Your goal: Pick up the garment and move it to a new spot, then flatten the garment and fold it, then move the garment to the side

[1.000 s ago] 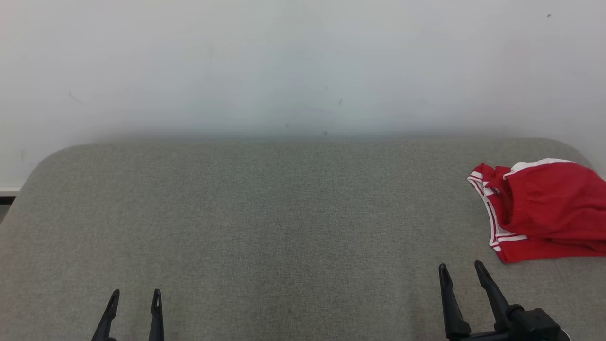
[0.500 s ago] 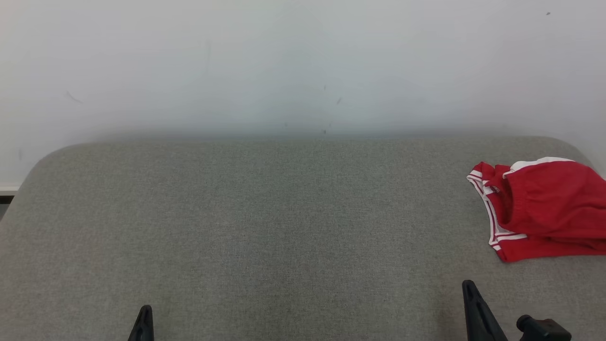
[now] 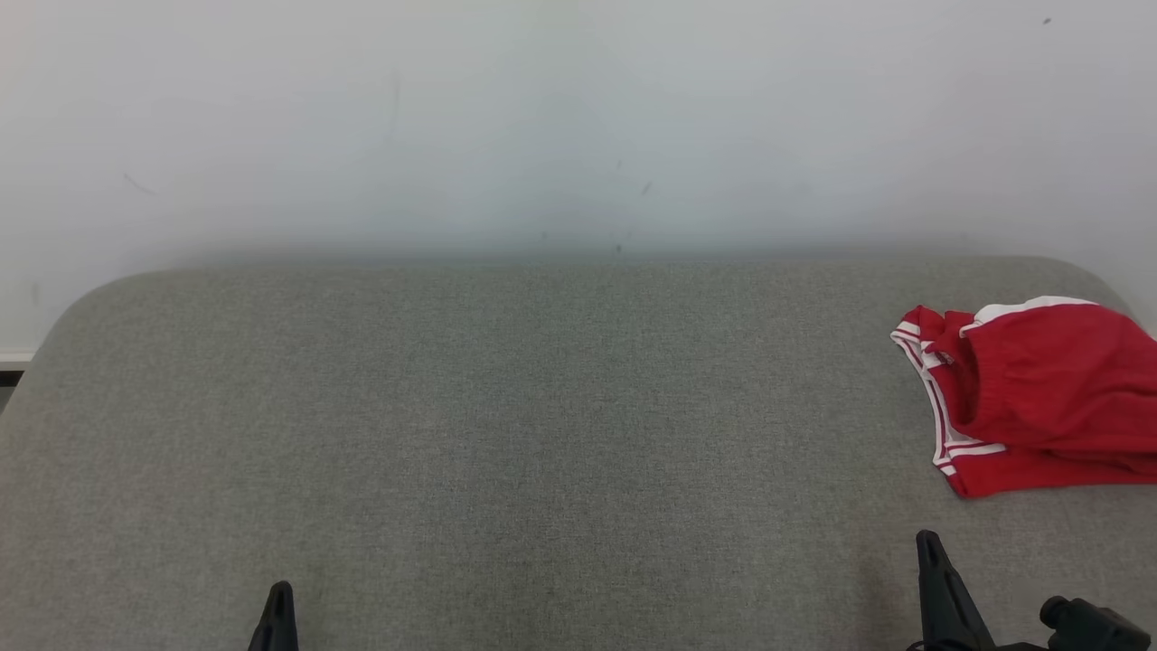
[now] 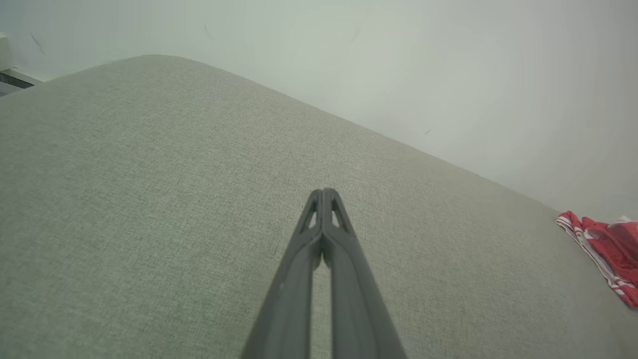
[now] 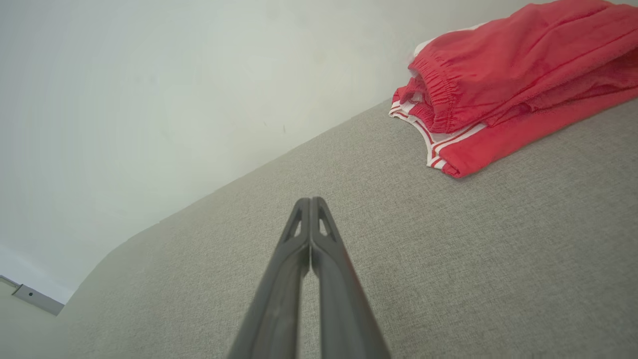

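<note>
At the lower left the left gripper [image 4: 323, 192] points across the grey fabric surface [image 3: 542, 407], fingers pressed together on nothing, the right gripper [image 5: 310, 200] at lower right is likewise closed and empty, and the red, white-trimmed garment [image 3: 1030, 398], seemingly shorts, lies bunched near the surface's far right corner.

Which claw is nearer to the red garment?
Right. The right claw is just in front of the red garment, not touching it; the left claw is far to its left across the grey cushion.
</note>
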Motion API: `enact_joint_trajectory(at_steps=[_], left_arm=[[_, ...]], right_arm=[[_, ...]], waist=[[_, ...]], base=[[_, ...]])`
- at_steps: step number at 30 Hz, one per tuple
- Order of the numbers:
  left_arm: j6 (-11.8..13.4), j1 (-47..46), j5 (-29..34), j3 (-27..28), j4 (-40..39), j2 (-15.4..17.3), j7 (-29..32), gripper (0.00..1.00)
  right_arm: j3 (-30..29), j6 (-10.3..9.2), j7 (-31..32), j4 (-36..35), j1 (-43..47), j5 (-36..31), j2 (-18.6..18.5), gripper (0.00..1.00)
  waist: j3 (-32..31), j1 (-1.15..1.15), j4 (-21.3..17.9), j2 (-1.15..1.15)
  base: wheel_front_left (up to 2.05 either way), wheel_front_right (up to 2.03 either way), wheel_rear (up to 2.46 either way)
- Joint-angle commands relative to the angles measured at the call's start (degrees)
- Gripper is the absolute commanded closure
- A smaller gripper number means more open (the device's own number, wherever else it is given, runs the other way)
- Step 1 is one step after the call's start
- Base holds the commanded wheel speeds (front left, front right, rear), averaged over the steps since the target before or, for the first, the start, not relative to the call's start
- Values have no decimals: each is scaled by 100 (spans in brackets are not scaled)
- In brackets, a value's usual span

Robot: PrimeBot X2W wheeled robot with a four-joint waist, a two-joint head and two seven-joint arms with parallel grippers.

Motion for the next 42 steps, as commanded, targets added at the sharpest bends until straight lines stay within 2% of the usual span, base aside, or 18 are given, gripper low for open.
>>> enact_joint_trajectory(at_steps=[1,21,42], left_arm=[[-44,-185,-269,49,-84,-7,41,100],[-213,-335,-1915,98,-92,-169,323,100],[-356,-467,-3254,143,-99,-299,554,100]], right_arm=[[-53,1,69,-100,-132,295,-49,100],[-337,2,578,-185,-201,2018,-99,100],[-594,3,1023,-243,-279,3399,-115,100]], waist=[[5,0,-1,0],[54,0,-19,0],[102,0,-36,0]], base=[[0,0,0],[0,0,0],[0,0,0]])
